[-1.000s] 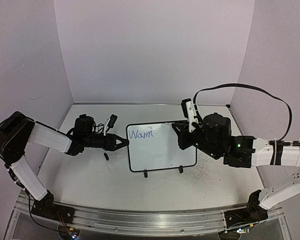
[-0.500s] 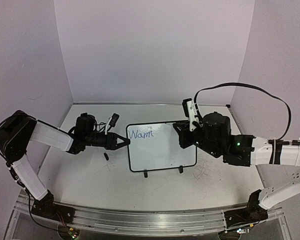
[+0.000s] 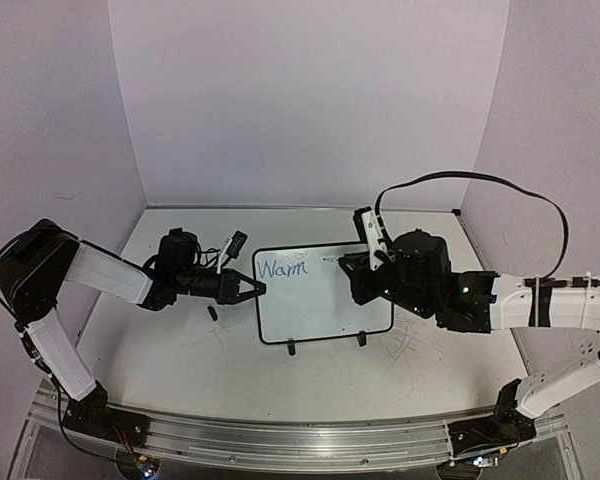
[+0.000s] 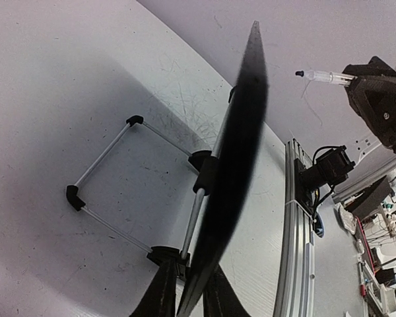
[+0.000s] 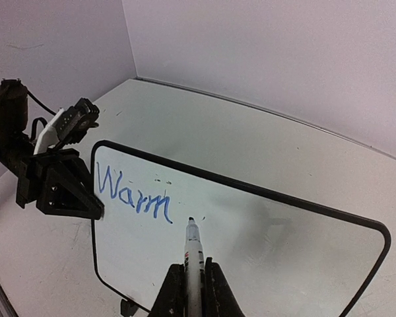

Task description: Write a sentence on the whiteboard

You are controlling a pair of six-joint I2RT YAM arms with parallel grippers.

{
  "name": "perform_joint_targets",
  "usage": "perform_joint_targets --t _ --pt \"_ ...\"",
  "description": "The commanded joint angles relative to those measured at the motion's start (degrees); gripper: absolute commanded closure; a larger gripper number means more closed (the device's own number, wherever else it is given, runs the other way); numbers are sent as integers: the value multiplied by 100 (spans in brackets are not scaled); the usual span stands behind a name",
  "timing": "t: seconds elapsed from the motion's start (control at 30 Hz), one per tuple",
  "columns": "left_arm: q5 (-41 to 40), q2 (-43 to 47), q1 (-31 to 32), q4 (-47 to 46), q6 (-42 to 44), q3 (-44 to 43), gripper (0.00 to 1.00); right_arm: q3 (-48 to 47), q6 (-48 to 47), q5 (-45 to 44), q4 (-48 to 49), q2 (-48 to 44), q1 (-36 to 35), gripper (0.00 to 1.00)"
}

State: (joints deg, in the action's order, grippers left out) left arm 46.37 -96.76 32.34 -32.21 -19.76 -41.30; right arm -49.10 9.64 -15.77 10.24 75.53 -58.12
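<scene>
Glossy white across the small rectangular whiteboard (image 3: pixel 325 300), rimmed by a thin black frame (image 5: pixel 251 188), with two black feet (image 3: pixel 291 349) at the near edge. In its far left corner, blue handwritten marker text (image 3: pixel 281 268) spelling "Warm". Translucent white along the slim plastic marker pen (image 5: pixel 193 247), tipped in black. Matt black on the left gripper (image 3: pixel 252 290) and right gripper (image 5: pixel 189 277) alike; white shells with black joints along both arms (image 3: pixel 100 272). Dull white, scored with fine grey scratches, over the broad tabletop (image 3: pixel 180 350). Pale lilac on the plain walls (image 3: pixel 300 100). Brushed silver for the aluminium rail (image 3: pixel 280 440) at the near edge. Black for the looping cable (image 3: pixel 470 178), far right.
</scene>
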Motion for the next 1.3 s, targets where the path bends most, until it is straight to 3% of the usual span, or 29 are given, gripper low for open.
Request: perform_joint_targets --t 0.0,0.6,1.27 --pt "-29 -54 34 -205 136 -237 90 -20 219 -70 122 167 75 100" --pt "-303 -67 136 -198 465 -146 100 -47 413 -498 352 307 89 100" --pt "-226 -48 133 -188 464 -152 100 -148 503 -677 529 536 167 100"
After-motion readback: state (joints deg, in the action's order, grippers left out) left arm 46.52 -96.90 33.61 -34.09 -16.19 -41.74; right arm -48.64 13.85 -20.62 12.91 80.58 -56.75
